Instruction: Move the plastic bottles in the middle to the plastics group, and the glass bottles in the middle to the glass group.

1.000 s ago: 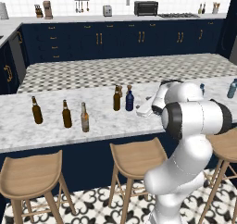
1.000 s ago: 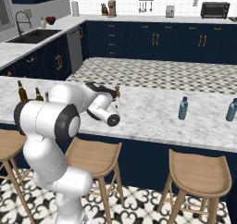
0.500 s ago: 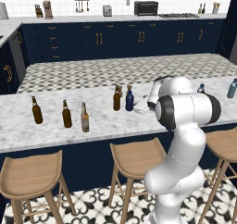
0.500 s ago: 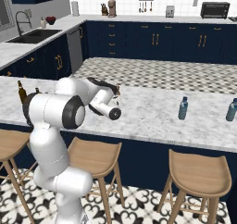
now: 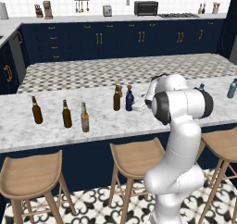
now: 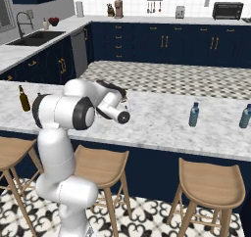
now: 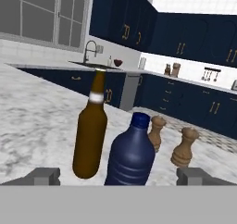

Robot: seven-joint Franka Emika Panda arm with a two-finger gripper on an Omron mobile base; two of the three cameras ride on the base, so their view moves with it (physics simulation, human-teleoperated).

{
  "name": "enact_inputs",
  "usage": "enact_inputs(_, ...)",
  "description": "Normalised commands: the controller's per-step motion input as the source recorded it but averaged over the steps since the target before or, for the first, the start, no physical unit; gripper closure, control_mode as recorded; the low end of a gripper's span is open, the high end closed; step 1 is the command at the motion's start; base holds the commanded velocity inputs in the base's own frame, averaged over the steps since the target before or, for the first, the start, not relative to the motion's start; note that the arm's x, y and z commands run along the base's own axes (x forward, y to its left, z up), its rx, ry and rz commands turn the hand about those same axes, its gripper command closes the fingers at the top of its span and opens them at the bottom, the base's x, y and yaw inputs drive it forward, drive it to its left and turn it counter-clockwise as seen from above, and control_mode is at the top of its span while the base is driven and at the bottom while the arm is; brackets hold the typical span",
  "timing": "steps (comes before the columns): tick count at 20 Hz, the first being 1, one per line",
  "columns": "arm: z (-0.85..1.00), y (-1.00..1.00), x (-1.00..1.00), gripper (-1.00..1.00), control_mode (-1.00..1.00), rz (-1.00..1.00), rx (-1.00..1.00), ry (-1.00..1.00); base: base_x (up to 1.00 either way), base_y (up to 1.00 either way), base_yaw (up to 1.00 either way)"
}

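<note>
The gripper [image 7: 118, 176] is wide open and holds nothing, its two fingertips [image 7: 42, 176] spread far apart at bench height. Straight ahead, between the tips and about midway, stands the navy bottle [image 7: 130, 154]; whether it is yet inside the jaws cannot be told. Just left of it and slightly farther off stands a brown bottle [image 7: 91, 131] with a pale neck band, upright on the marble bench [image 7: 28, 107]. Beyond the navy bottle, to the right, are two wooden shakers [image 7: 184, 147].

In the left base view the gripper [image 5: 141, 107] sits low beside the navy bottle [image 5: 129, 98]. Well away on the bottle's far side stand three more tall bottles: amber bottle [image 5: 84, 118] and glass group [image 5: 51, 112]. Behind the gripper, well apart, are the teal bottles [image 6: 218, 114].
</note>
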Motion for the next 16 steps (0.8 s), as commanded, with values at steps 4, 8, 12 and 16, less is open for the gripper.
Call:
enact_inputs(4,-0.22,0.02,0.23,-1.00,-1.00,0.00,0.00,0.00,0.00,0.00,0.00)
enact_inputs(8,-0.15,0.01,0.17,-1.00,-1.00,0.00,0.00,0.00,0.00,0.00,0.00)
enact_inputs(12,-0.11,0.12,0.15,-1.00,-1.00,0.00,0.00,0.00,0.00,0.00,0.00)
enact_inputs(16,-0.10,0.12,0.19,-1.00,-1.00,0.00,0.00,0.00,0.00,0.00,0.00)
